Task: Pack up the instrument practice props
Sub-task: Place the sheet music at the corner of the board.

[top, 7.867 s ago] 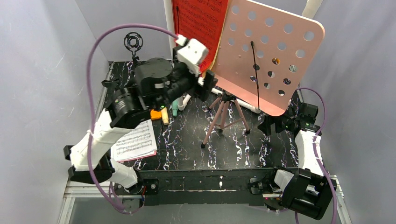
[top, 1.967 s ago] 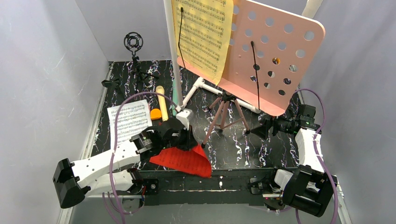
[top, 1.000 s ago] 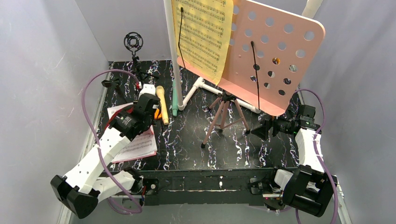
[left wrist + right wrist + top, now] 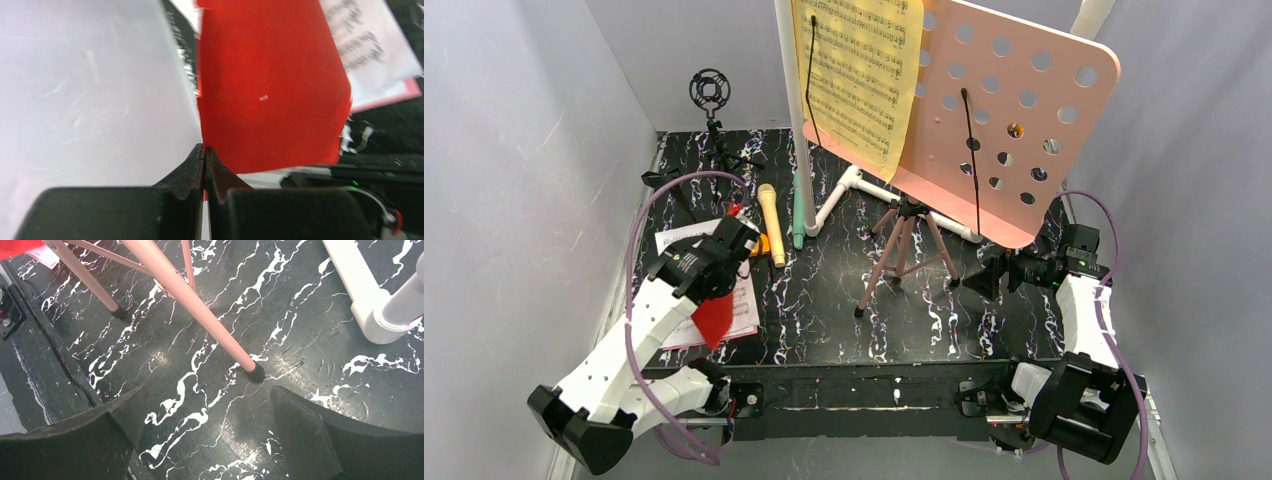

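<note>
My left gripper point(image 4: 712, 296) point(image 4: 204, 150) is shut on one edge of the red folder point(image 4: 714, 320) point(image 4: 270, 85), which hangs over the white and pink sheet music point(image 4: 742, 312) point(image 4: 370, 45) at the table's left. The pink music stand point(image 4: 1009, 120) is upright on its tripod point(image 4: 904, 250) with yellow sheet music point(image 4: 859, 70) clipped to it. A yellow microphone point(image 4: 771, 225) and a mint-green microphone point(image 4: 799, 215) lie side by side. The right gripper point(image 4: 989, 270) point(image 4: 205, 410) is open, low over the table, just short of a tripod foot point(image 4: 256, 372).
A white pipe frame point(image 4: 854, 185) point(image 4: 380, 305) stands behind the tripod. At the back left is a black shock-mount stand point(image 4: 711, 95). An orange piece point(image 4: 762, 243) lies by the yellow microphone. Grey walls close in on the left, back and right.
The left arm has moved a long way down and across toward the near edge over the sheet music, and the red folder now hangs in view below its wrist. The right arm has moved only slightly.
</note>
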Available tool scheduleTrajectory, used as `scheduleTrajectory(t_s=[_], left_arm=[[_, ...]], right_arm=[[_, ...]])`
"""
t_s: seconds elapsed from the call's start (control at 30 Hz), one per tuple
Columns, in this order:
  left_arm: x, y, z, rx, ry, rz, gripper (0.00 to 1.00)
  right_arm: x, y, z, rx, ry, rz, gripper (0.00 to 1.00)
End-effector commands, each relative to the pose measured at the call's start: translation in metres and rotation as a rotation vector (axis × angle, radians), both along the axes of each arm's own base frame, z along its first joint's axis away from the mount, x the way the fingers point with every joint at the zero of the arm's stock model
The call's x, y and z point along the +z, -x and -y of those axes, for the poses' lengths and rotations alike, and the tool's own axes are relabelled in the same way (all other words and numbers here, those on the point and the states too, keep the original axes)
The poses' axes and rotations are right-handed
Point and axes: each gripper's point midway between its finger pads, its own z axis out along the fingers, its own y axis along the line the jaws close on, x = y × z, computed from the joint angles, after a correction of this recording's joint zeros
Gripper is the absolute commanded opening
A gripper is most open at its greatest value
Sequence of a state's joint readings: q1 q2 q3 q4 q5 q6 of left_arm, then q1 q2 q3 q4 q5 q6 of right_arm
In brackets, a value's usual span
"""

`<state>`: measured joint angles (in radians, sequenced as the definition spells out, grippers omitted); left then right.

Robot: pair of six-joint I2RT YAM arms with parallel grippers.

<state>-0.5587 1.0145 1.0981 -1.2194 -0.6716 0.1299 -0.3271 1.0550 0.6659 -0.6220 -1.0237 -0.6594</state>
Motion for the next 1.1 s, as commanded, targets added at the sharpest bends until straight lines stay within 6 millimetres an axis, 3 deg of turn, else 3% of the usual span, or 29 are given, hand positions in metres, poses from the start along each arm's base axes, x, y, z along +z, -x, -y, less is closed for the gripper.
scheduleTrajectory(t_s=[0.0,0.1,0.2,0.4,0.47,0.6,0.7,0.77,0.8,0.87,0.93,0.97,1.07], left_arm=[[0.068,-0.015,-0.035,0.02,-0.183,0.298,0.0],[0.098,-0.019,-0.045,0.009,-0.238,0.421,0.0],[0.114,-0.015,-0.055,0.01,-0.256,0.488,0.0],[0.106,-0.005,-0.069,0.045,-0.273,0.467,0.0],[0.103,-0.01,-0.073,0.068,-0.284,0.464,0.0],[0.116,-0.03,-0.079,0.124,-0.263,0.507,0.0],[0.144,-0.046,-0.084,0.179,-0.303,0.566,0.0],[0.176,-0.052,-0.088,0.227,-0.324,0.651,0.0],[0.199,-0.052,-0.09,0.261,-0.321,0.731,0.0],[0.227,-0.047,-0.094,0.312,-0.339,0.825,0.0],[0.24,-0.04,-0.098,0.342,-0.352,0.886,0.0],[0.24,-0.036,-0.099,0.343,-0.358,0.894,0.0],[0.171,-0.025,-0.095,0.239,-0.376,0.739,0.0]], right_arm=[[0.009,-0.011,0.004,0.003,0.01,0.05,1.0],[0.009,-0.011,0.004,0.004,0.007,0.048,1.0],[0.009,-0.011,0.003,0.005,0.004,0.046,1.0],[0.008,-0.011,0.003,0.006,-0.002,0.041,1.0],[0.008,-0.011,0.003,0.006,-0.002,0.042,1.0],[0.008,-0.011,0.003,0.006,-0.001,0.043,1.0],[0.008,-0.011,0.003,0.007,-0.002,0.044,1.0],[0.008,-0.01,0.003,0.005,-0.001,0.044,1.0],[0.008,-0.011,0.003,0.005,0.0,0.046,1.0],[0.008,-0.011,0.003,0.006,0.0,0.047,1.0],[0.008,-0.011,0.003,0.006,-0.001,0.046,1.0],[0.008,-0.011,0.003,0.006,-0.001,0.046,1.0],[0.007,-0.011,0.003,0.005,0.002,0.044,1.0]])
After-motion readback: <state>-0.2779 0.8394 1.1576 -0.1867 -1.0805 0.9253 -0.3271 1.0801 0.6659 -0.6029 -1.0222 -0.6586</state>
